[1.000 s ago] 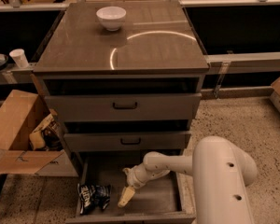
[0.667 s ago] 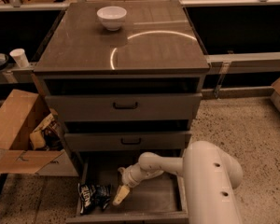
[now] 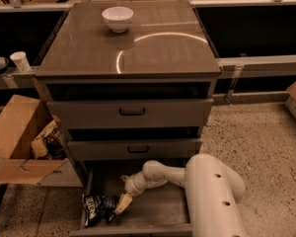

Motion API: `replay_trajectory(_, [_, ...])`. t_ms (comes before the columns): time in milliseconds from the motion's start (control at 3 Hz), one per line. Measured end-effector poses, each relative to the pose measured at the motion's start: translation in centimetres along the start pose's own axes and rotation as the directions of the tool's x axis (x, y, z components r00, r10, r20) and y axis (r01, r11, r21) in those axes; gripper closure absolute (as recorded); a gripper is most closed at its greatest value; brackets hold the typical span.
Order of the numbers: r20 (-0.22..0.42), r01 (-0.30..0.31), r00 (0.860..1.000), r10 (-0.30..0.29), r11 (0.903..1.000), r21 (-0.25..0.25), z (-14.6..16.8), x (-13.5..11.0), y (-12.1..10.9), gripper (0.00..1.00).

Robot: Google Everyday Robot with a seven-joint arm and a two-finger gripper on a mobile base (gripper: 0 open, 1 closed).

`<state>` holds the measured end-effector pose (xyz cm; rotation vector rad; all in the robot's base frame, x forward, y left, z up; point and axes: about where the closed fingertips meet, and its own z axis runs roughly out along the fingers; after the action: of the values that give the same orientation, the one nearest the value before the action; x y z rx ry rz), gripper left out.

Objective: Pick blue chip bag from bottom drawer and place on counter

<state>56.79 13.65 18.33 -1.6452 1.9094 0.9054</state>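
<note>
The blue chip bag (image 3: 96, 207) lies crumpled at the front left of the open bottom drawer (image 3: 160, 214), its white lettering facing up. My gripper (image 3: 121, 205) reaches down into the drawer from the right, and its tan fingertips sit right at the bag's right edge. The white arm (image 3: 207, 191) fills the lower right of the view. The counter (image 3: 163, 53) is the glossy grey-brown cabinet top above, with a curved white light reflection.
A white bowl (image 3: 117, 19) stands at the back of the counter. Two closed grey drawers with black handles (image 3: 132, 112) sit above the open one. An open cardboard box (image 3: 19, 137) with wrappers stands left of the cabinet. A paper cup (image 3: 20, 61) is on the left shelf.
My gripper has moved left across the drawer floor, from about the middle to the right edge of the blue chip bag. The bag has stayed in place.
</note>
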Motion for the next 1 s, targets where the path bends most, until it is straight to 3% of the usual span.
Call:
replay_trajectory(333, [-0.017,0.016,1.000,-0.016,0.9998,-0.011,1.2,-0.3,0.5,0.00])
replay_trajectory(1000, [-0.028,0.065,0.997,-0.067,0.9944,-0.083,6.8,-1.1,1.0,0.00])
